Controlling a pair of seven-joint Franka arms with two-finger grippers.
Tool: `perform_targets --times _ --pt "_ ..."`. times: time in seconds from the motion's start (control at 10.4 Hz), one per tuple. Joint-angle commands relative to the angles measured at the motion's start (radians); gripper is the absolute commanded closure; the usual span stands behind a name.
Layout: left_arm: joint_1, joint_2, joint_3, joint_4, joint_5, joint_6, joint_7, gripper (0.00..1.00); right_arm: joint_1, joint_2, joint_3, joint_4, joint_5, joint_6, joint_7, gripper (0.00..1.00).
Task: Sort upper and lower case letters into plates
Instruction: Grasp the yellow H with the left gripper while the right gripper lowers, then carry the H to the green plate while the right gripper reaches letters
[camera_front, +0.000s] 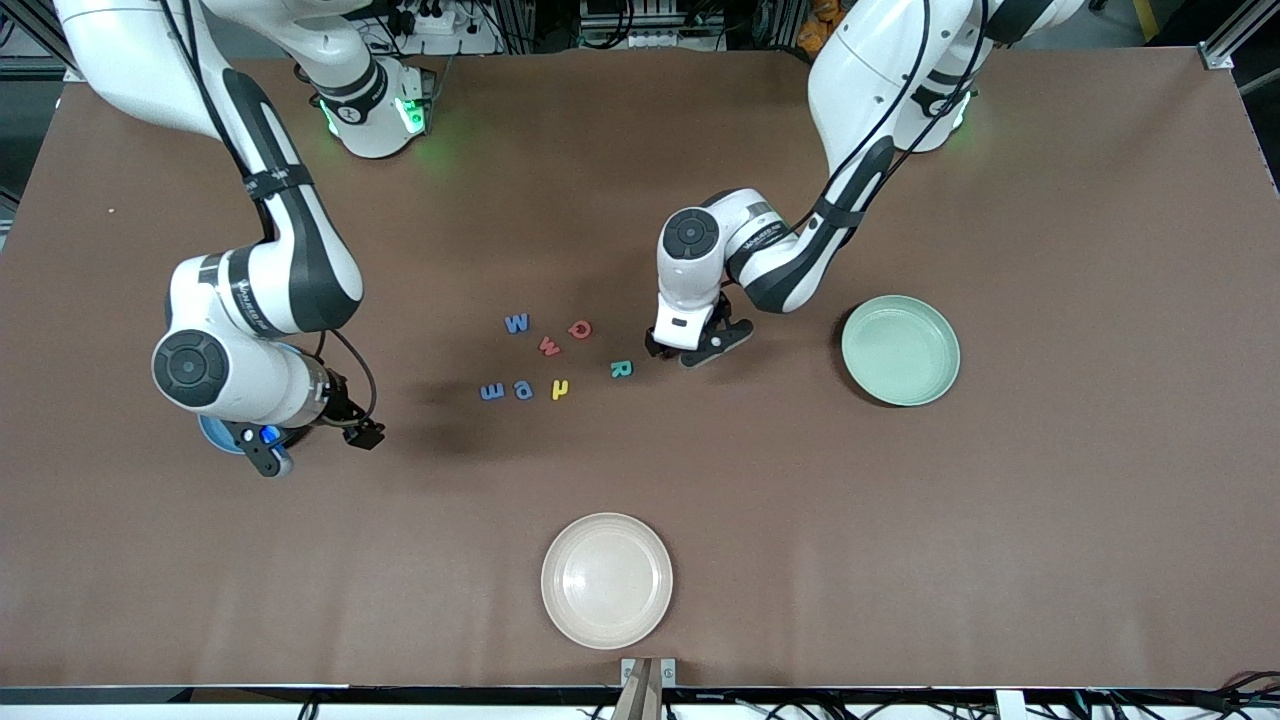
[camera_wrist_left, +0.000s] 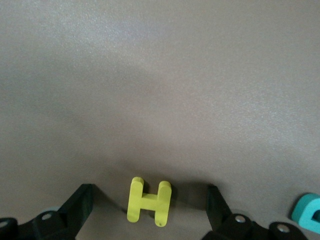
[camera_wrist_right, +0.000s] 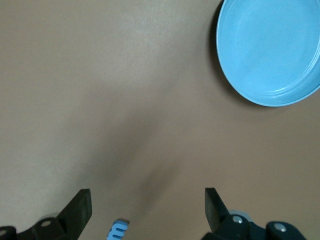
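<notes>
Near the table's middle lie a blue W (camera_front: 516, 323), red Q (camera_front: 579, 328), red w (camera_front: 549, 346), teal R (camera_front: 620, 369), blue m (camera_front: 492, 391), blue e (camera_front: 523, 390) and a yellow n-like letter (camera_front: 560, 389). My left gripper (camera_front: 697, 350) is low beside the R and hides the yellow H in the front view. In the left wrist view it (camera_wrist_left: 149, 196) stands open astride the H (camera_wrist_left: 149, 201), touching nothing. My right gripper (camera_front: 268, 458) hangs open and empty beside the blue plate (camera_front: 212, 432), (camera_wrist_right: 270, 50). The mint plate (camera_front: 900, 350) is empty.
A cream-white plate (camera_front: 607, 580) sits empty near the table's front edge. The right wrist view shows the blue m (camera_wrist_right: 117, 231) between the open fingers, lower down on the table. The teal R (camera_wrist_left: 307, 212) shows at the edge of the left wrist view.
</notes>
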Motion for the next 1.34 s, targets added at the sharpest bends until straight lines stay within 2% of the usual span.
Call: perform_targets --times 0.0,0.1,0.48,0.86,1.05,1.25 --pt "-0.005 -0.010 0.000 -0.025 0.031 0.013 -0.037 0.30 0.003 0.000 0.005 0.023 0.027 -0.014 0.093 0.00" --pt "-0.007 -0.009 0.000 -0.025 0.031 0.013 -0.037 0.36 0.014 0.006 0.005 0.021 0.027 -0.009 0.096 0.00" --pt "-0.007 -0.009 0.000 -0.022 0.032 0.013 -0.037 0.42 0.045 0.054 0.003 0.029 0.046 0.053 0.179 0.00" --pt "-0.007 -0.009 0.000 -0.022 0.032 0.011 -0.025 0.73 0.045 0.065 0.003 0.027 0.047 0.066 0.202 0.00" --pt "-0.005 -0.009 0.000 -0.022 0.038 0.008 -0.018 0.80 0.046 0.068 0.003 0.026 0.059 0.069 0.223 0.00" --pt "0.004 -0.015 0.000 -0.019 0.038 0.000 0.007 0.80 0.077 0.088 0.003 0.026 0.061 0.099 0.280 0.00"
